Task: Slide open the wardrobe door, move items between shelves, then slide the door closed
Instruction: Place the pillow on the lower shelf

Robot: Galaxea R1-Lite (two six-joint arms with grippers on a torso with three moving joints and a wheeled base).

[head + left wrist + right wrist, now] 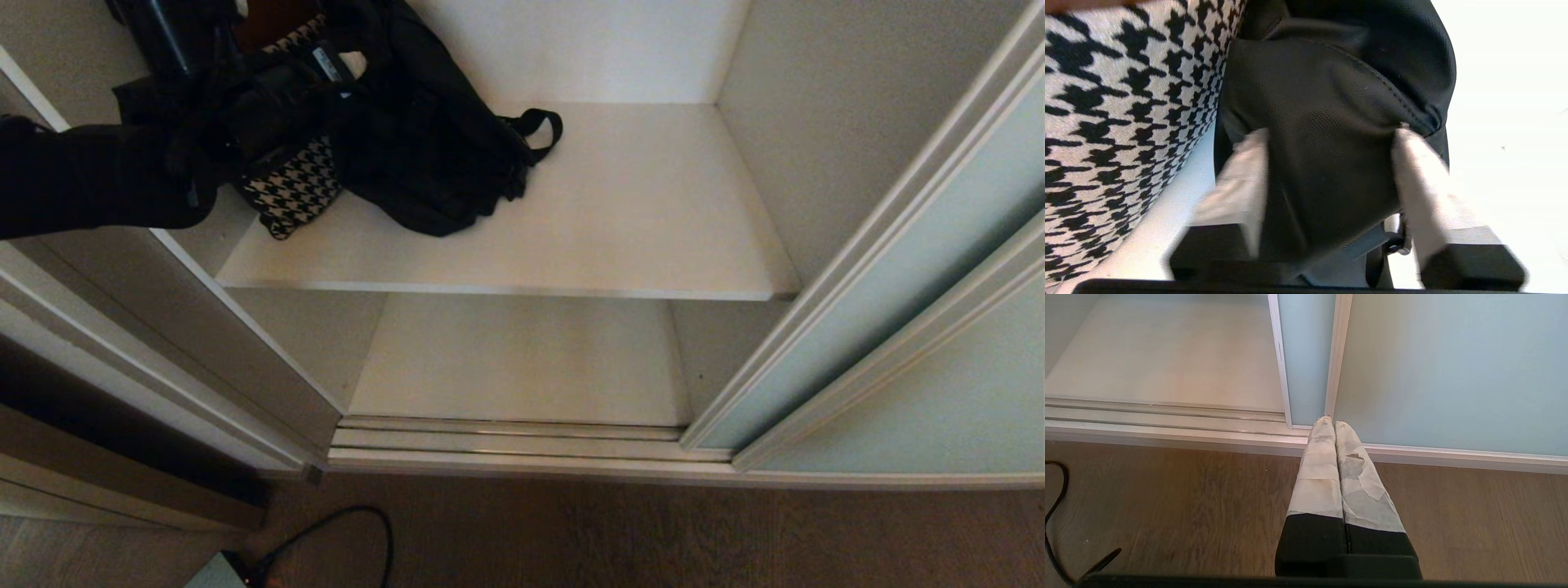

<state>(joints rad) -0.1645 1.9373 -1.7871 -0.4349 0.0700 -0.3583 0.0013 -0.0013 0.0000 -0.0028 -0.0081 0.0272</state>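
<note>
On the upper shelf (620, 220), the left gripper (1331, 163) pinches a fold of the slumped, pebbled black bag (1331, 102).

The wardrobe is standing open, with the sliding wardrobe door (914, 327) sitting over on the right side of the opening. The bag (424, 139) is lying on the upper shelf (620, 229), toward its left and back. A patterned bag (298, 192) is resting just beside it on the left, touching it. The left gripper (1331, 163) is reaching in from the left, its fingers (1241, 179) sitting on either side of a fold of the bag. The lower shelf (522, 359) is lying beneath, behind the floor track (506, 441). The right gripper (1333, 424) is hanging above the floor (1167, 498), before the door's bottom edge. A cable (335, 531) is lying on the floor at the left.
</note>
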